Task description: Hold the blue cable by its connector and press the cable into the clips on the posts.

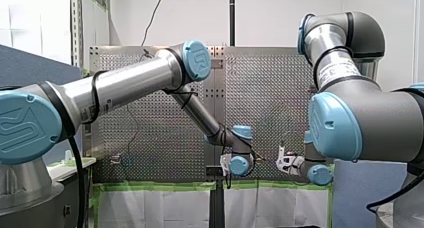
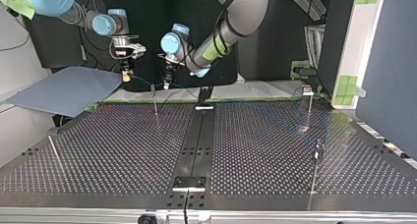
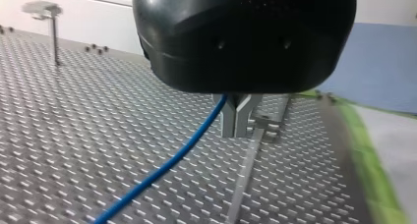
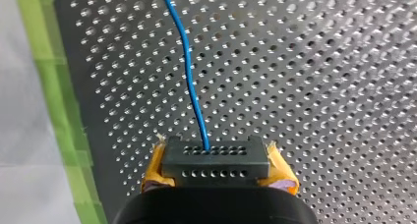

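1. Front view: my left end effector [image 1: 226, 164] and my right end effector [image 1: 284, 160] hang near each other over the edge of the surface [image 1: 165, 138] nearest the arms. Their fingers and the cable are too small to read here.
2. Top view: the cable [image 2: 143, 80] runs left to right between the two end effectors. A post [image 2: 154, 101] stands just under that span, its top close to the line; I cannot tell whether they touch. My left end effector is the nearer to it. I judge the coming move turns on lowering this span into the post's clip. Another post [image 2: 309, 108] stands well apart, far to the right.
3. Left wrist view: the metal fingers [image 3: 231, 117] are closed together. The cable leaves their side and trails down over the surface, so it looks pinched there.
4. Right wrist view: yellow pads [image 4: 156, 166] clamp the black connector [image 4: 216, 160]. The cable leaves it straight ahead.
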Motion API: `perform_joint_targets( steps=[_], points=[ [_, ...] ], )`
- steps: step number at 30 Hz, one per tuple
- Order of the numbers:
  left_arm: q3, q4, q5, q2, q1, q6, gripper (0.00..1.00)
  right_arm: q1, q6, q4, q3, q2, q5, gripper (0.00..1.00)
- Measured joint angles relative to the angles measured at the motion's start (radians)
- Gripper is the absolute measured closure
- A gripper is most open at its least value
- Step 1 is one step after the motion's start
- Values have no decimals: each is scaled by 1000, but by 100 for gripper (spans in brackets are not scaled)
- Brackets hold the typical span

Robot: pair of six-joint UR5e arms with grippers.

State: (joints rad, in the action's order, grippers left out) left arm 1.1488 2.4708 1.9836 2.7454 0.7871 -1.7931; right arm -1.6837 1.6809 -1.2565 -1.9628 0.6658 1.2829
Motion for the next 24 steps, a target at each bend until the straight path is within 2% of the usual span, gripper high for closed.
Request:
perform_joint_targets(
  steps=[7, 10, 16, 21, 24],
  points=[
    [11, -39, -2, 20, -4, -22, 100, 22, 55, -31, 2, -1, -15, 100],
    [9, -46, -2, 21, -9, -24, 100, 28, 65, -38, 6, -4, -21, 100],
    [9, -50, -1, 25, -18, -25, 100, 38, 69, -33, 35, -36, -28, 100],
    [-23, -38, -17, 62, -21, -26, 100, 45, 53, -18, 61, -63, -27, 100],
    [-36, -31, -15, 87, -17, -26, 100, 51, 62, -18, 69, -68, -28, 100]
  ],
)
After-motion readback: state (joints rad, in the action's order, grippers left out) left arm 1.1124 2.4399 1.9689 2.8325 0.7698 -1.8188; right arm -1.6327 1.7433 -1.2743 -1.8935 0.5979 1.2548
